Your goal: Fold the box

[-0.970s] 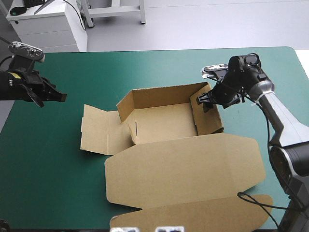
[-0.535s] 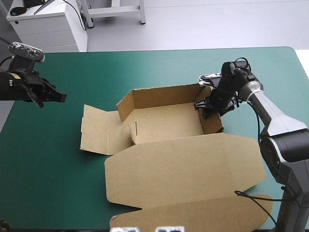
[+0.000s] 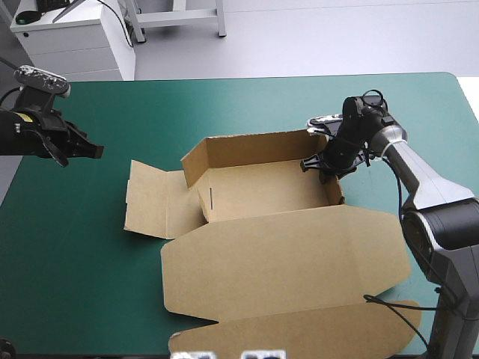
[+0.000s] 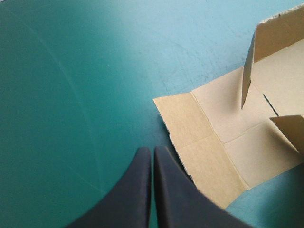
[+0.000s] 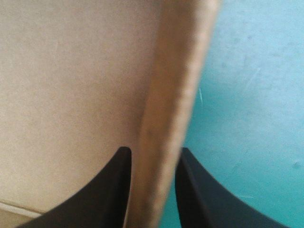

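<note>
The brown box (image 3: 254, 191) lies mid-table with its back wall raised, its left flap (image 3: 153, 202) flat and its wide lid (image 3: 284, 262) flat toward the front. My right gripper (image 3: 322, 163) sits on the top edge of the box's right wall (image 3: 334, 187). In the right wrist view the right gripper (image 5: 152, 159) pinches the wall's edge (image 5: 175, 95), one black finger on each side. My left gripper (image 3: 88, 150) hovers shut over the cover, well left of the box. In the left wrist view the left gripper (image 4: 152, 151) has the flat left flap (image 4: 209, 137) just ahead of it.
The lid's tuck flap (image 3: 299, 333) reaches close to the table's front edge. A strip of teal-green cover (image 3: 105, 224) runs between the left gripper and the box's left flap. The table's right edge (image 3: 468, 97) is near the right arm.
My right gripper has come down over the box's right wall and shut on its top edge. That wall leaned inward earlier and now stands upright. The left arm has stayed put.
</note>
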Motion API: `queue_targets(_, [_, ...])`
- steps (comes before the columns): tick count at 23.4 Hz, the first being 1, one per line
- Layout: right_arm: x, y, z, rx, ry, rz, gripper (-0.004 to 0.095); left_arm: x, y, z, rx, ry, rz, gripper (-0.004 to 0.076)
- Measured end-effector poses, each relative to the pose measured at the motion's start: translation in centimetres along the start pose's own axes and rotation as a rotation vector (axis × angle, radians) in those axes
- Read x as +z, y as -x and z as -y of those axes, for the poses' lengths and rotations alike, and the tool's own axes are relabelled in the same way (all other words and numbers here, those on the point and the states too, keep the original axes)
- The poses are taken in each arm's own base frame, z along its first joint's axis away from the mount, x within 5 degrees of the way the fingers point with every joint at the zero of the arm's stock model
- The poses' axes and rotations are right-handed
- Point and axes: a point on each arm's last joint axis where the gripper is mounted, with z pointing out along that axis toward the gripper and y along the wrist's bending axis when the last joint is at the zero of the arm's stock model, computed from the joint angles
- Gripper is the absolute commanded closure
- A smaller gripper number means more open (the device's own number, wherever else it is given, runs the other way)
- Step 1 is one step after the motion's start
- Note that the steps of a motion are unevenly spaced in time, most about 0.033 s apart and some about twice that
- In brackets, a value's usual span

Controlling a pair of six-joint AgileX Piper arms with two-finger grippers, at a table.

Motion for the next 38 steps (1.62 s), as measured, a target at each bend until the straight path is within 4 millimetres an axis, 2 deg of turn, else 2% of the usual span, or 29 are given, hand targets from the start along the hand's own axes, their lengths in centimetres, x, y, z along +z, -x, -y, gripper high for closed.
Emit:
queue_targets(5, [-1.9, -0.3, -0.4, -0.039, -0.001, 0.045, 0.0927, 0.0, 0.0, 0.0, 0.0, 0.0, -0.001, 0.0717])
queue_targets(7, [-5.1, -1.1, -0.8, -0.065, -0.033, 0.118, 0.0927, 0.0, 0.0, 0.0, 0.001, 0.002, -0.002, 0.0717])
queue_targets(8, [-6.1, -1.4, -0.8, -0.072, -0.052, 0.139, 0.0927, 0.0, -0.1, -0.1, 0.003, 0.008, -0.005, 0.0717])
queue_targets(9, [-8.2, -2.1, -0.8, -0.085, -0.086, 0.183, 0.0927, 0.0, -0.1, -0.3, 0.01, 0.028, -0.013, 0.0717])
queue_targets(13, [-13.3, -4.4, -1.4, -0.116, -0.139, 0.3, 0.0927, 0.3, -0.1, -0.8, 0.023, 0.072, -0.028, 0.0716])
queue_targets(15, [-15.7, -5.8, -1.7, -0.13, -0.15, 0.356, 0.0927, 1.3, -0.1, -1.1, 0.016, 0.07, -0.053, 0.0716])
queue_targets(17, [-17.6, -7.0, -2.0, -0.142, -0.163, 0.406, 0.0927, 3.0, -0.6, -1.6, 0.004, 0.086, -0.101, 0.0716])
queue_targets(20, [-20.1, -8.8, -2.5, -0.158, -0.176, 0.475, 0.0927, 6.9, -2.6, -2.3, -0.03, 0.132, -0.162, 0.0716])
queue_targets(27, [-22.0, -10.4, -2.9, -0.168, -0.186, 0.531, 0.0927, 13.3, -7.7, -1.6, -0.054, 0.137, -0.187, 0.0716])
queue_targets(31, [-22.4, -10.8, -3.0, -0.169, -0.189, 0.546, 0.0927, 15.6, -10.2, -1.1, -0.079, 0.13, -0.2, 0.0713])
queue_targets(35, [-22.8, -11.2, -3.1, -0.17, -0.191, 0.559, 0.0928, 17.4, -11.4, -0.8, -0.117, 0.103, -0.225, 0.0713])
queue_targets(38, [-23.0, -11.3, -3.2, -0.171, -0.177, 0.565, 0.0928, 18.0, -11.4, -0.8, -0.134, 0.095, -0.223, 0.0713])
